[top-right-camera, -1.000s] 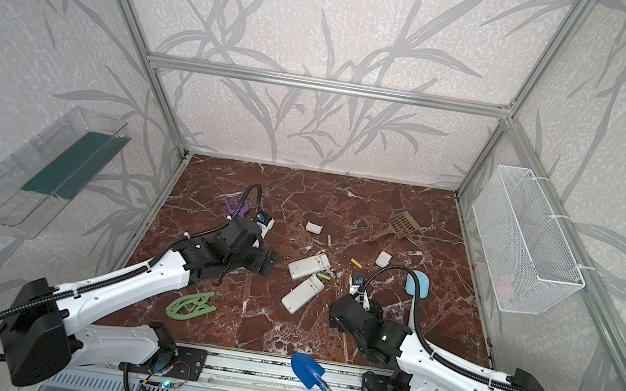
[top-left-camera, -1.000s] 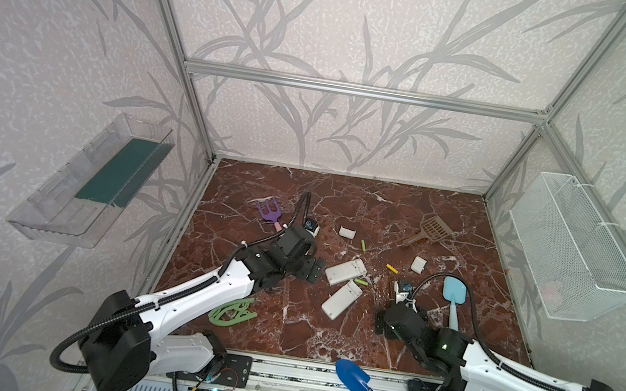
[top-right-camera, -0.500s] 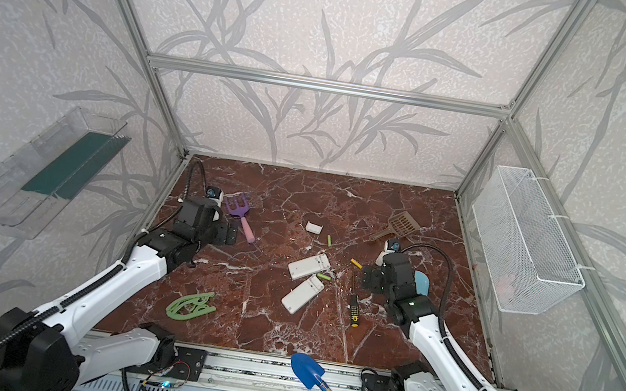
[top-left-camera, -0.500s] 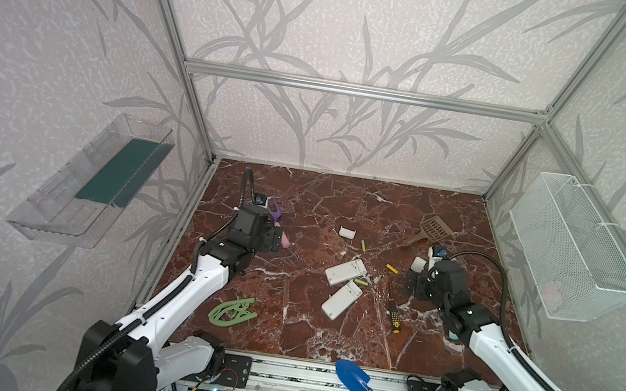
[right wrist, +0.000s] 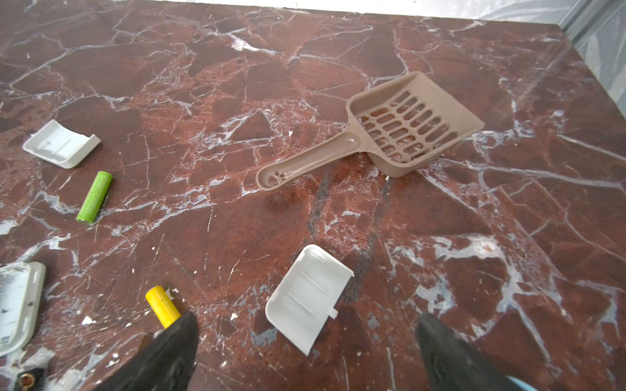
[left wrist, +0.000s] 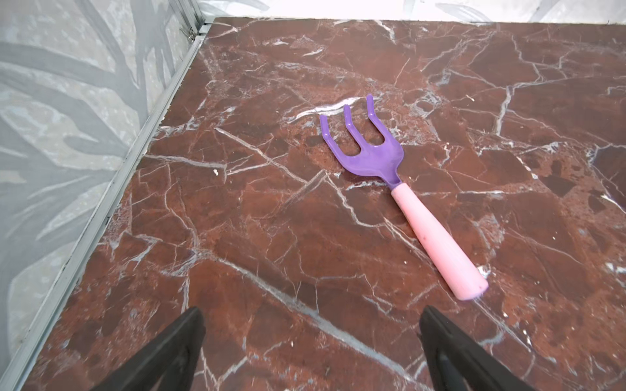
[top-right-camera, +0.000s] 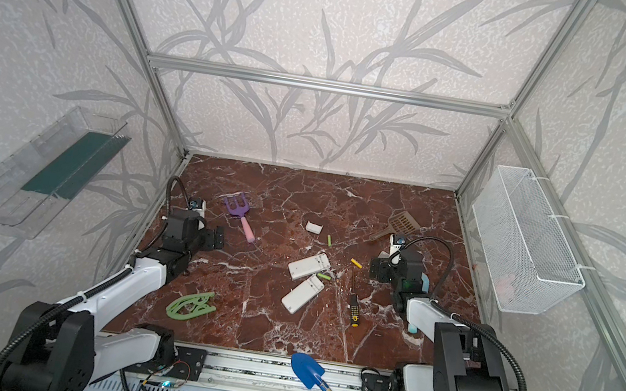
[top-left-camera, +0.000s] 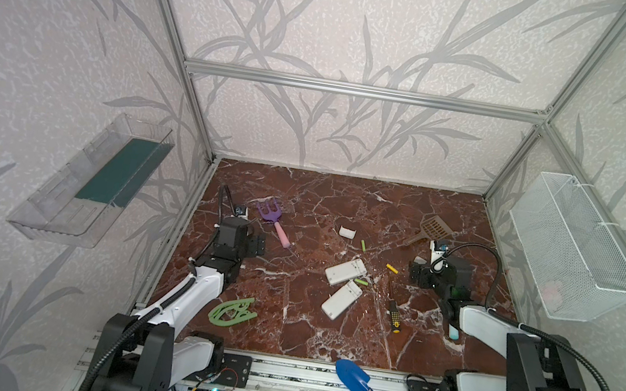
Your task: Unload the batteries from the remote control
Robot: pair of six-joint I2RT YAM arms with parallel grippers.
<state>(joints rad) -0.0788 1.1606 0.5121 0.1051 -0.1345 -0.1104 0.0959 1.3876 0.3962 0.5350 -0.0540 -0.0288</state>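
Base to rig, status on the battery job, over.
Left end effector open, empty, near purple fork. Right end effector open, empty, near white cover. Yellow battery, green battery loose on table near remotes. Screwdriver lies close by.

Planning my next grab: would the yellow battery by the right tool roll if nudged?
The yellow cylindrical battery lies on its side on the glossy red marbled tabletop, so it probably rolls when nudged sideways. Its smooth round casing may slip.

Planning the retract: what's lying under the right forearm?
A light blue plastic tool lies under the right forearm: one end shows beside the wrist, one below the white link. Its middle is covered, so its shape is unclear.
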